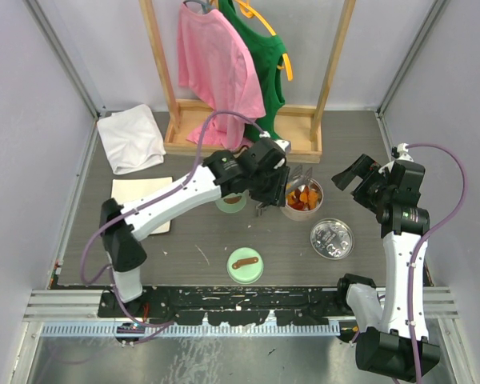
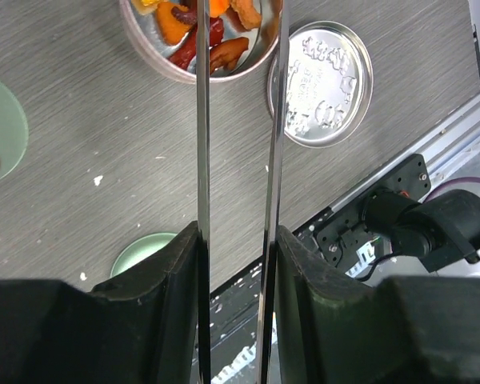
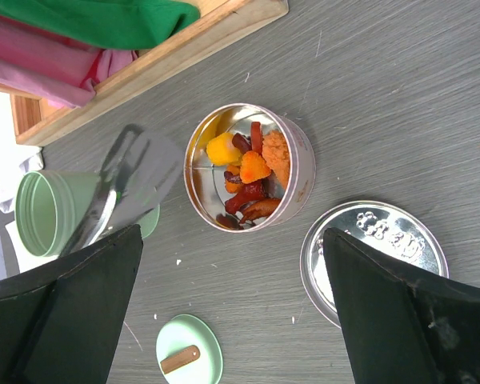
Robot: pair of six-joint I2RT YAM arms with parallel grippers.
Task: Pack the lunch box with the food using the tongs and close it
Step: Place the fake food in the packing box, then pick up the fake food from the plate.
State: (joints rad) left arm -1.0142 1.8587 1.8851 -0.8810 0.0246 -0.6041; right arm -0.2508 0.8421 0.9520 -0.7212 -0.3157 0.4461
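Tongs (image 2: 202,144) are in our left gripper (image 2: 237,240), close to us. Its fingers (image 2: 176,272) press on the outside of the two thin arms, one finger on each side, so it is holding them and nothing else. We think these tongs are light, stiff and springy. Smooth metal can slide or twist, so a hold partway along the arms, flat on both sides, looks right, and a squeeze there should bring the tips together. Farther out, the tips hang over the food (image 2: 224,52), which lies in a round metal tin (image 3: 300,172) with a silver lid (image 2: 320,84) just beside it. We guess the little pieces are soft and maybe slippery, so we would pinch one across its middle, gently. A green pot (image 3: 44,212) stands on the other side of the tin. Our right gripper (image 1: 358,181) hovers off to the right of the tin, jaws spread wide, holding nothing.
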